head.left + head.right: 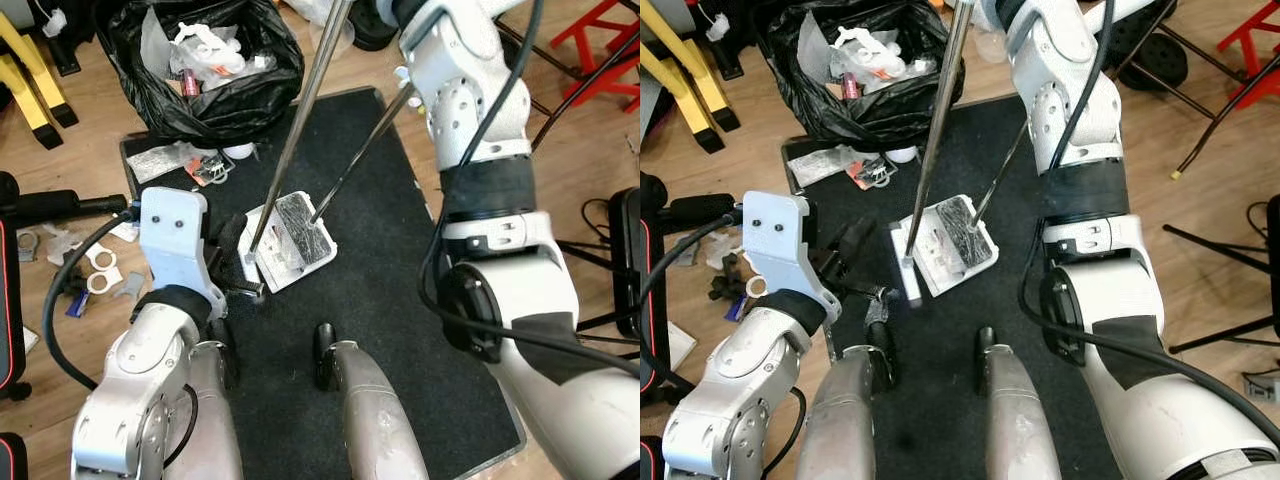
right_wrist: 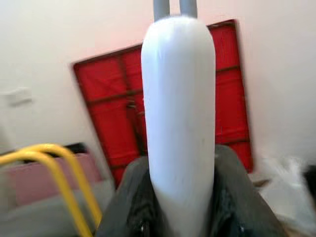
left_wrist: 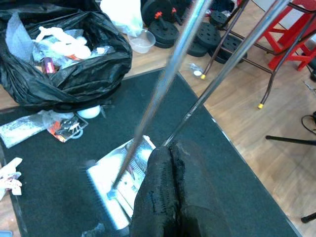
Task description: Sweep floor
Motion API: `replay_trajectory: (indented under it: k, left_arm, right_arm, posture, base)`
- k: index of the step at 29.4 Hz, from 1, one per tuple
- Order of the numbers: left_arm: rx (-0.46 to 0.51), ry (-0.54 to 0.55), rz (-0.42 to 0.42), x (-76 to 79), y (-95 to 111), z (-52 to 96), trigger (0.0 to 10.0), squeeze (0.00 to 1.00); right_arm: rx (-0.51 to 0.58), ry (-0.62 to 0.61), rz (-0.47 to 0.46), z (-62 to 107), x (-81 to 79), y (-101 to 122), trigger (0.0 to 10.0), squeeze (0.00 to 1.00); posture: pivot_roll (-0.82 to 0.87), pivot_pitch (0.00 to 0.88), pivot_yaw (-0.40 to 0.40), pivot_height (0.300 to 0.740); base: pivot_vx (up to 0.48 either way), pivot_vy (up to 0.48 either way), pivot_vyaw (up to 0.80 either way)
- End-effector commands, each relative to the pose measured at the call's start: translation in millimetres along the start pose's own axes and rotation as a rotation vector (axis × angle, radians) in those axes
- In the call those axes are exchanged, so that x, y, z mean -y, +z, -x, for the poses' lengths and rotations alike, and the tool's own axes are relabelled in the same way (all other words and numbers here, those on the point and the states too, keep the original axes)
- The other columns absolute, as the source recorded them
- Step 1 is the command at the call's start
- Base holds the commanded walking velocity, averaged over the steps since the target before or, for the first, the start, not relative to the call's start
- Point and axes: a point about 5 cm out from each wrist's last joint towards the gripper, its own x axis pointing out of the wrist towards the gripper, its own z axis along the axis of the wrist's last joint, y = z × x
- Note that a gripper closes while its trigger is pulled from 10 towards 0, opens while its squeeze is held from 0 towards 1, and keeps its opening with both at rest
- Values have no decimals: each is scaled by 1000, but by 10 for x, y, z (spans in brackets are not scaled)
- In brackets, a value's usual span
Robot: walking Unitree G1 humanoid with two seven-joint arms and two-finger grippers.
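Left eye view, black trash bag [image 1: 225, 95] holding white litter, dustpan [image 1: 297, 243] perhaps holding debris

Left claw [image 3: 173, 197] pressed closed, low; right arm [image 1: 470, 130] raised, claw seemingly clamped.

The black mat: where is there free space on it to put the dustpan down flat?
The black mat is bare between the dustpan and its right edge, and down toward its near right corner. Its far left corner is crowded: litter lies there beside the black trash bag. More scraps lie on the wood floor left of the mat.
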Motion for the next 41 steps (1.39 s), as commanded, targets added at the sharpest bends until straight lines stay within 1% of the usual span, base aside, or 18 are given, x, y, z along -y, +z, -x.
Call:
replay_trajectory:
  k: [1,2,3,5,10,13,15,17,20,21,22,23,24,25,27,29,34,41]
  left_arm:
    - [-24,-10,6,22,-69,10,10000,0]
    - [-24,-8,5,18,-81,0,10000,0]
    - [-24,-8,5,18,-81,0,10000,0]
    - [-27,1,7,-5,-101,-23,10000,0]
    - [-27,5,9,-15,-106,-31,10000,0]
    - [-22,3,15,-28,-124,-54,10000,0]
    - [-22,3,15,-28,-124,-54,10000,0]
    - [-26,-6,12,-35,-161,-85,10000,0]
    - [-26,-6,12,-35,-161,-85,10000,0]
    - [-30,-10,9,-36,-182,-95,10000,0]
    - [-33,-11,3,-42,-205,-107,10000,0]
    - [-33,-11,3,-42,-205,-107,10000,0]
    - [-35,-12,-2,-47,-223,-117,10000,0]
    - [-35,-12,-2,-47,-223,-117,10000,0]
    - [-27,-5,-22,-63,-241,-141,10000,0]
    - [-27,-5,-22,-63,-241,-141,10000,0]
    - [-6,2,-46,-80,-235,-217,10000,0]
    - [5,-17,-76,-58,-243,-264,10000,0]
  right_arm:
    - [79,97,-11,67,-150,80,10000,0]
    - [49,142,-15,164,-211,-9,10000,0]
    - [49,142,-15,164,-211,-9,10000,0]
    - [33,204,-74,369,-283,-98,10000,0]
    - [20,230,-95,434,-307,-114,10000,0]
    - [-6,275,-66,546,-333,-102,10000,0]
    - [-6,275,-66,546,-333,-102,10000,0]
    - [-83,312,-7,644,-356,-161,10000,0]
    - [-83,312,-7,644,-356,-161,10000,0]
    - [-119,353,8,718,-402,-214,10000,0]
    - [-178,397,75,829,-436,-326,10000,0]
    - [-178,397,75,829,-436,-326,10000,0]
    - [-215,429,118,910,-457,-405,10000,0]
    - [-215,429,118,910,-457,-405,10000,0]
    - [-276,411,191,1038,-406,-517,10000,0]
    - [-276,411,191,1038,-406,-517,10000,0]
    - [-310,415,211,1144,-323,-483,10000,0]
    - [-313,418,208,1177,-290,-459,10000,0]
  posture:
    - [-109,376,-183,740]
    - [-103,366,-183,740]
    - [-103,366,-183,740]
    - [-100,354,-181,740]
    - [-100,354,-181,740]
    - [-96,321,-170,740]
    - [-96,321,-170,740]
    - [-92,294,-165,740]
    - [-92,294,-165,740]
    - [-88,274,-162,740]
    - [-86,265,-161,740]
    - [-86,265,-161,740]
    - [-87,259,-161,740]
    - [-87,259,-161,740]
    - [-83,241,-159,740]
    - [-83,241,-159,740]
    - [-88,204,-147,740]
    - [-85,179,-141,740]
  base:
    - [0,0,0]
    - [0,0,0]
    - [0,0,0]
    - [0,0,0]
    - [0,0,0]
    - [139,0,794]
    - [416,0,781]
    - [407,0,400]
    - [398,0,800]
    - [371,0,0]
    - [360,0,800]
    - [360,0,800]
    - [326,0,0]
    - [326,0,0]
    - [283,0,0]
    - [240,0,0]
    - [0,0,221]
    - [0,0,0]
